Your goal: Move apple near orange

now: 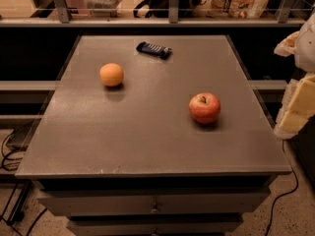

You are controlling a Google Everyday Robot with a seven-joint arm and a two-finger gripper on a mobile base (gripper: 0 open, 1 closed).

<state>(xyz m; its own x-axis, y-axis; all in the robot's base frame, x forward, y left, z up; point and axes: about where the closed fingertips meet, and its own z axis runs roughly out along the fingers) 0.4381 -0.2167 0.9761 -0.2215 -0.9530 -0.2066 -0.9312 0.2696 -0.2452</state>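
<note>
We see a grey table (147,146) with drawers (155,203) below. The gripper (298,109) hangs off its right edge; it is fully open. The apple (204,107) sits close by, untouched. The orange (111,74) is farther back on the left, well apart. We think grabbing the apple comes first.

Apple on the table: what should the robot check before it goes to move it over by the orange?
1. Apple in full view, upright, nothing on it: ok.
2. Orange in view, well apart from the apple: ok.
3. Table between the two fruits free of things: ok.
4. Dark snack bar lies behind the orange, off the path: ok.
5. Pincer at the apple: not ok; it hangs at the right edge, beside the table.
</note>
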